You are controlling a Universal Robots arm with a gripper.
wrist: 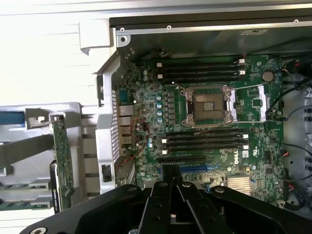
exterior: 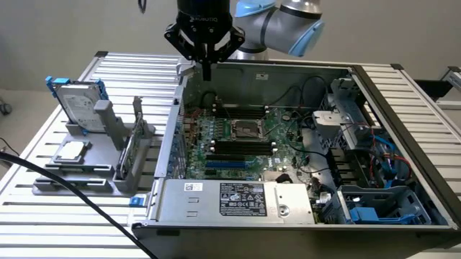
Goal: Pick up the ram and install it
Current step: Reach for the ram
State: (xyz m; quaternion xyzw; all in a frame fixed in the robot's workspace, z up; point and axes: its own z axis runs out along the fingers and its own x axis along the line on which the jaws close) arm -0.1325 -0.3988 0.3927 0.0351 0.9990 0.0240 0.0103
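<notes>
gripper [exterior: 207,70] hangs above the far left corner of the open computer case [exterior: 288,81], as seen in the exterior view, its fingers clenched together on themselves. the ram [wrist: 62,161] stands on edge in the grey holder [exterior: 72,186] outside the case, on the exterior view's left, well apart from the gripper. black memory slots [exterior: 241,147] lie on the motherboard [exterior: 216,132] just beside the processor socket [exterior: 245,128], on its near and far sides.
</notes>
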